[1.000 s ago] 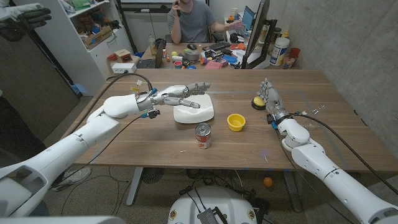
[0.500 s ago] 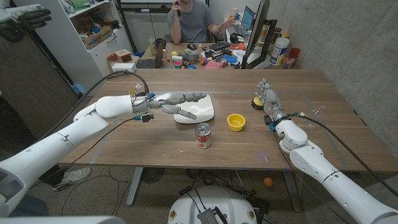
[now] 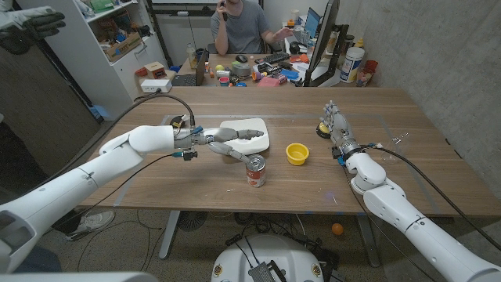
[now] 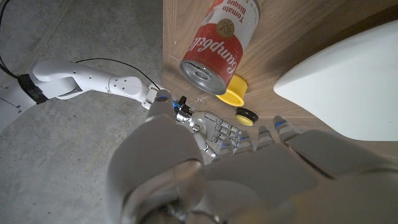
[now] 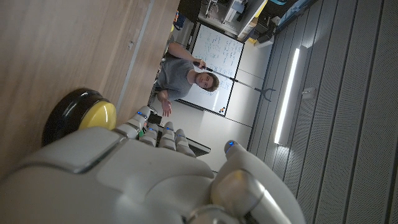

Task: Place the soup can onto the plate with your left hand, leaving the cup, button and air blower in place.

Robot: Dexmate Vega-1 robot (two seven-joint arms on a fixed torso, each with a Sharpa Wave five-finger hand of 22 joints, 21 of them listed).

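My left hand (image 3: 228,141) reaches out over the wooden table (image 3: 196,184), fingers extended and a little apart, holding nothing. Its fingers reach over the white plate (image 3: 254,141), with its thumb tip at the soup can's top rim. I cannot tell from the head view whether a fingertip touches the can. From my left wrist, the back of my hand (image 4: 205,174) sits low in the picture and the can (image 4: 219,45) stands clear beyond my fingertips, red and white label toward me, silver lid showing, with wood between us. The plate's pale edge (image 4: 348,81) sits close beside my hand.

The soup can stands upright on the table, at about five o'clock from the plate and near it, not on it. The yellow cup (image 3: 297,153) stands at about two o'clock from the can, apart from it, and at about four o'clock from the plate.

My right hand (image 3: 338,129) stands at the table's right side, fingers straight and close together, holding nothing. The yellow button (image 3: 323,128) on its black base sits just beside it, at nine o'clock. From my right wrist the button (image 5: 81,118) lies right at my fingertips (image 5: 152,134); I cannot tell whether they touch.

A person (image 3: 243,27) sits behind the table.
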